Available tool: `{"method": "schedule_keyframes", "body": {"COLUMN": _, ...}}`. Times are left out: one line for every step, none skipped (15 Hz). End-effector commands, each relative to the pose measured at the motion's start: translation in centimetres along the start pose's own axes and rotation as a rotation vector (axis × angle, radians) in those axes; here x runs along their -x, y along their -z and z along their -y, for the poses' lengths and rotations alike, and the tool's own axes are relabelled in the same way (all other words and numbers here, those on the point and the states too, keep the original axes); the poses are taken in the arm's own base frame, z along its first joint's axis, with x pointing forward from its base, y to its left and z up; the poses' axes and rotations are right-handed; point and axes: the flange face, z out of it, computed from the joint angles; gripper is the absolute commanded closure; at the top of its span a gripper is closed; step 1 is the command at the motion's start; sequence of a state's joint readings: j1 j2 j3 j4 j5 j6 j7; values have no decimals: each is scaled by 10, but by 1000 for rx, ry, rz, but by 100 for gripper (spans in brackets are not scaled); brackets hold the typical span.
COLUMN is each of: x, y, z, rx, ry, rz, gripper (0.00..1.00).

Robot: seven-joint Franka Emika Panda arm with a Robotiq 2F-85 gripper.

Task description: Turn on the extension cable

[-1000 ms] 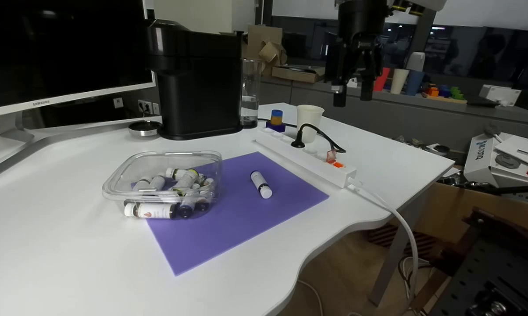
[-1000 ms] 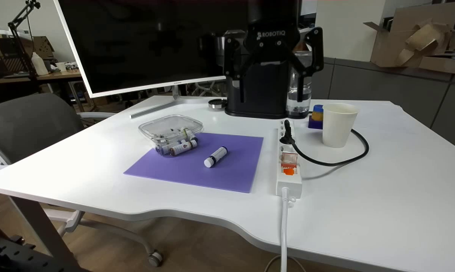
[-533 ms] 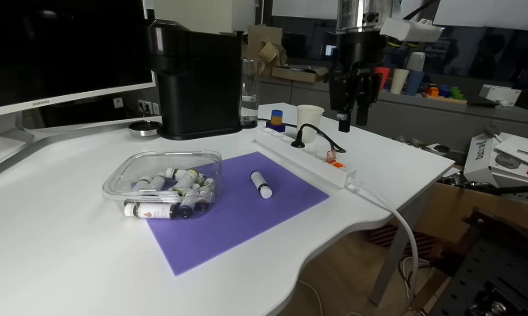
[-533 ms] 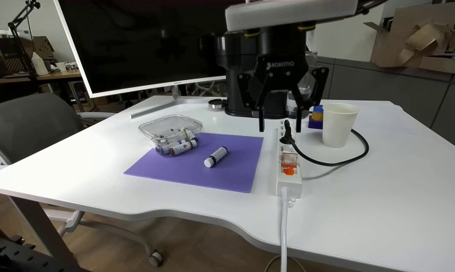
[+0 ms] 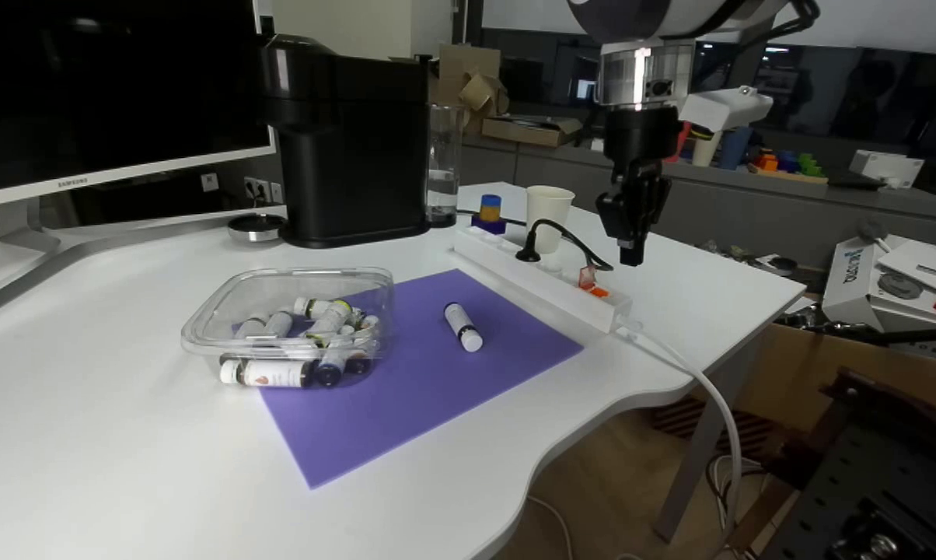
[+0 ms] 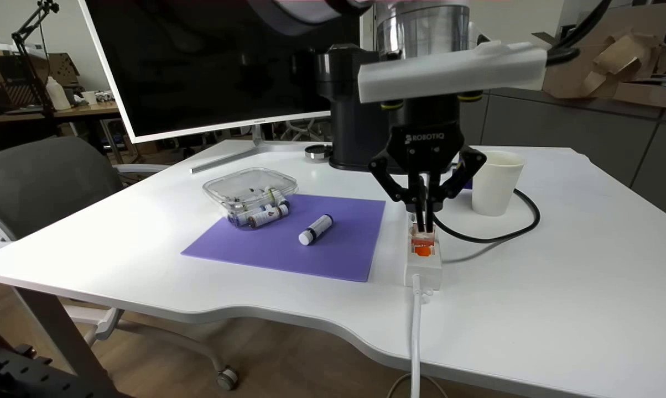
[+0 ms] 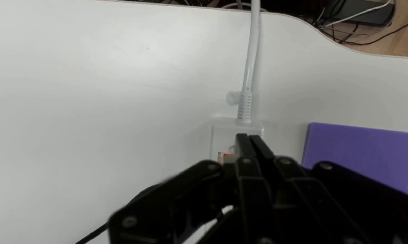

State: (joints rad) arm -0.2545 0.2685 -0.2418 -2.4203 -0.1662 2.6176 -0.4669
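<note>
Gripper hangs near the orange switch

Its jaws stand almost together, nothing visible between. The extension cable lies with its switch end towards the wavy edge of the bench. Approach seems in hand; next, likely, line up and press.

An office by its look, shading into a robotics lab: a Samsung monitor and a coffee machine stand on a white desk, with an office chair beside it and a robot arm overhead.
</note>
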Motion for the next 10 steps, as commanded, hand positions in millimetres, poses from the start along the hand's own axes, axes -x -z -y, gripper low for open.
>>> {"method": "schedule_keyframes", "body": {"x": -12, "y": -13, "z": -8, "rx": 15, "ry": 30, "rz": -4, "gripper": 100}}
{"method": "schedule_keyframes", "body": {"x": -15, "y": -16, "z": -9, "rx": 16, "ry": 31, "rz": -4, "gripper": 100}}
{"method": "schedule_keyframes", "body": {"x": -19, "y": -19, "z": -10, "rx": 14, "ry": 32, "rz": -6, "gripper": 100}}
{"method": "schedule_keyframes", "body": {"x": -22, "y": -21, "z": -10, "rx": 17, "ry": 34, "rz": -8, "gripper": 100}}
{"method": "schedule_keyframes", "body": {"x": -25, "y": -23, "z": -11, "rx": 17, "ry": 38, "rz": -8, "gripper": 100}}
{"method": "schedule_keyframes", "body": {"x": -29, "y": -25, "z": -11, "rx": 19, "ry": 42, "rz": -9, "gripper": 100}}
{"method": "schedule_keyframes", "body": {"x": -32, "y": -26, "z": -11, "rx": 19, "ry": 47, "rz": -11, "gripper": 100}}
{"method": "schedule_keyframes", "body": {"x": -36, "y": -28, "z": -11, "rx": 21, "ry": 52, "rz": -12, "gripper": 100}}
{"method": "schedule_keyframes", "body": {"x": -39, "y": -29, "z": -11, "rx": 21, "ry": 57, "rz": -13, "gripper": 100}}
{"method": "schedule_keyframes", "body": {"x": -41, "y": -30, "z": -11, "rx": 22, "ry": 62, "rz": -14, "gripper": 100}}
